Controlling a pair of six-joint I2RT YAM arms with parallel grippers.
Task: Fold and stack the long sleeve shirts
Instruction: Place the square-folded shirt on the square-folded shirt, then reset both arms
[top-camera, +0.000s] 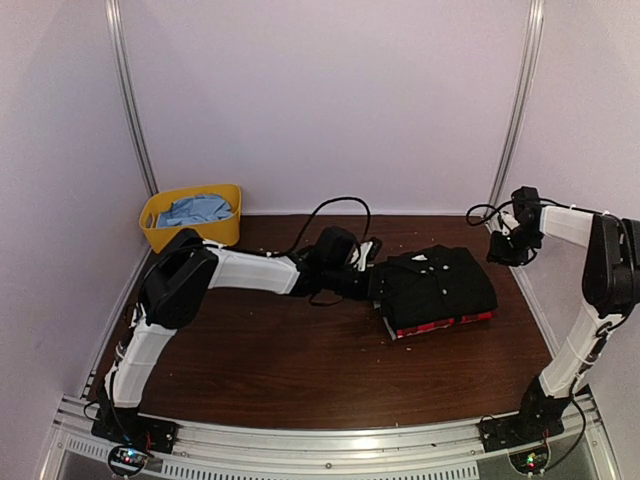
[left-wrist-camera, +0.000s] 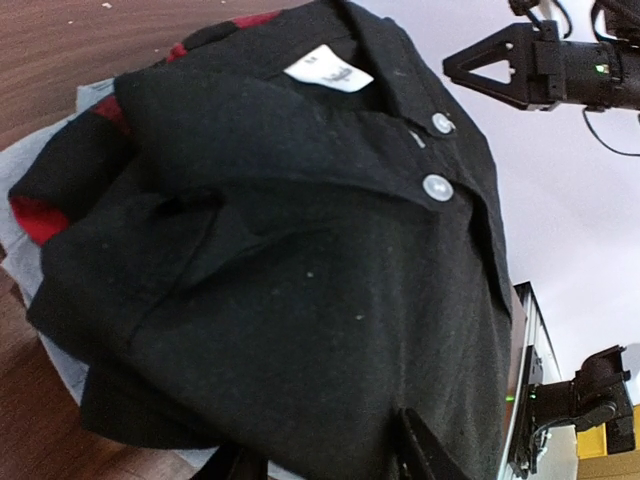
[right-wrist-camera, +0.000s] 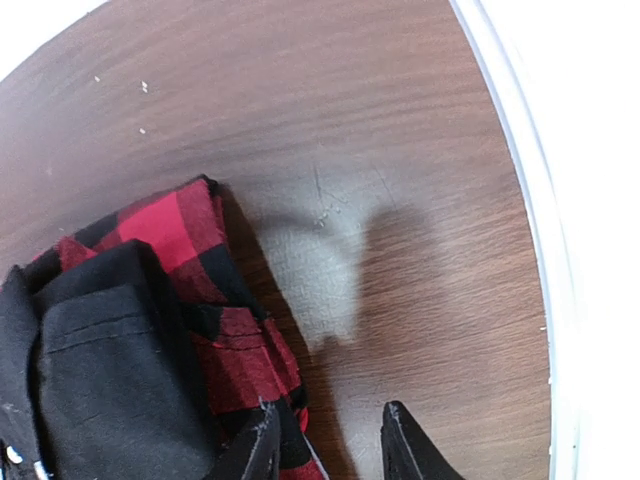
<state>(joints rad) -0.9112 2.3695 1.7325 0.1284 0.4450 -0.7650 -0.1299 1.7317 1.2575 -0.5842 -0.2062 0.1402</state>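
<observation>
The long sleeve shirts lie folded in one stack right of the table's middle. The black shirt (top-camera: 440, 280) is on top, collar and buttons up (left-wrist-camera: 300, 250). The red-and-black plaid shirt (top-camera: 445, 324) shows beneath it (right-wrist-camera: 190, 235). My left gripper (top-camera: 378, 283) is at the stack's left edge. Its jaws stand apart, with the black cloth's edge lying between the fingers (left-wrist-camera: 325, 455). My right gripper (top-camera: 503, 252) hovers beyond the stack's right side. In the right wrist view it is open (right-wrist-camera: 330, 440), with the plaid shirt's edge and bare table between its fingers.
A yellow bin (top-camera: 225, 232) holding blue cloth (top-camera: 195, 210) stands at the back left. A black cable (top-camera: 340, 204) loops behind the left arm. A pale layer (left-wrist-camera: 25, 170) peeks out under the stack. The table's raised right rim (top-camera: 537, 312) runs close to the right arm.
</observation>
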